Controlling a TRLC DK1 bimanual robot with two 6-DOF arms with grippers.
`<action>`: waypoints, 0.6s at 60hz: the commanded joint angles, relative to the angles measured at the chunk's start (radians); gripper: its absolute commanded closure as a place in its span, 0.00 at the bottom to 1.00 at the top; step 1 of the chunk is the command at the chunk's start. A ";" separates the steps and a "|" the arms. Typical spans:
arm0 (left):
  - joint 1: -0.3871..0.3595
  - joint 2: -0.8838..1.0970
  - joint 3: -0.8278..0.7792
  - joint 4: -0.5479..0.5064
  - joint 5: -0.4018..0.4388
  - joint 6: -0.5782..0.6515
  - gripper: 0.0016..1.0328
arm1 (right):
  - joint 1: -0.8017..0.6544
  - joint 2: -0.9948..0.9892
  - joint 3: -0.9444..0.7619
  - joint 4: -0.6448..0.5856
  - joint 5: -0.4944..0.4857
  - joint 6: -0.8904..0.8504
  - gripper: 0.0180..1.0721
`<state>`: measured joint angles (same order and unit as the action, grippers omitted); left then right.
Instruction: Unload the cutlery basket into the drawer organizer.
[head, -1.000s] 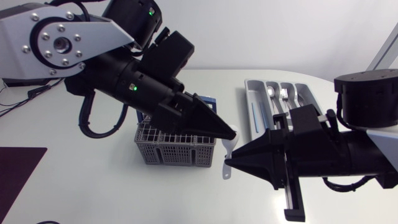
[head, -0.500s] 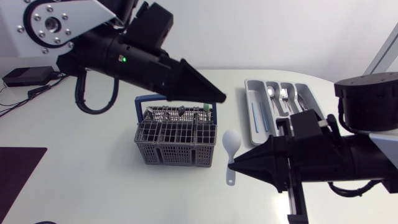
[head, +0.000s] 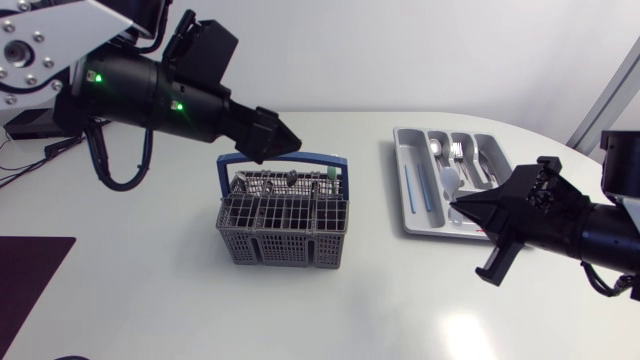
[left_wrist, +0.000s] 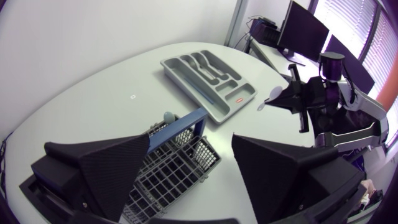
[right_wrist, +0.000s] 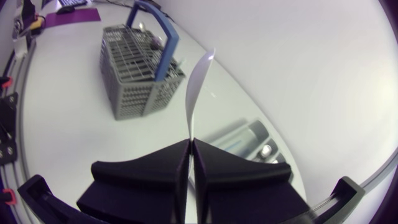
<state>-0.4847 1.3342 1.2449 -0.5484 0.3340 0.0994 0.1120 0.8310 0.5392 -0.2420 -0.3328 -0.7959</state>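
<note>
The grey cutlery basket with a blue handle stands mid-table and holds several pieces. My left gripper hovers above its back left corner. In the left wrist view its fingers stand wide open and empty over the basket. My right gripper is at the near edge of the grey drawer organizer. It is shut on the handle of a white plastic spoon, which sticks out ahead of the fingertips. From the left wrist view the spoon hangs near the organizer.
The organizer holds metal cutlery in its middle compartments and two blue pieces in the left one. A dark purple mat lies at the table's front left. A black box with cables sits far left.
My left gripper opened, let go of the white spoon and drew back and left. My right gripper kept the spoon and carried it right, to the organizer.
</note>
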 joint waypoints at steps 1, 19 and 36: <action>0.037 -0.035 -0.048 -0.001 -0.027 0.022 0.04 | -0.081 0.057 -0.061 0.076 0.041 -0.120 0.95; 0.149 -0.061 -0.114 -0.054 -0.033 0.075 0.04 | -0.189 0.299 -0.114 0.328 0.186 -0.335 0.95; 0.193 -0.075 -0.162 -0.084 -0.039 0.108 0.04 | -0.261 0.517 -0.104 0.547 0.270 -0.488 0.95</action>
<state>-0.3035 1.2766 1.1130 -0.6178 0.3004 0.1799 -0.1314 1.2850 0.4431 0.2455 -0.0853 -1.2057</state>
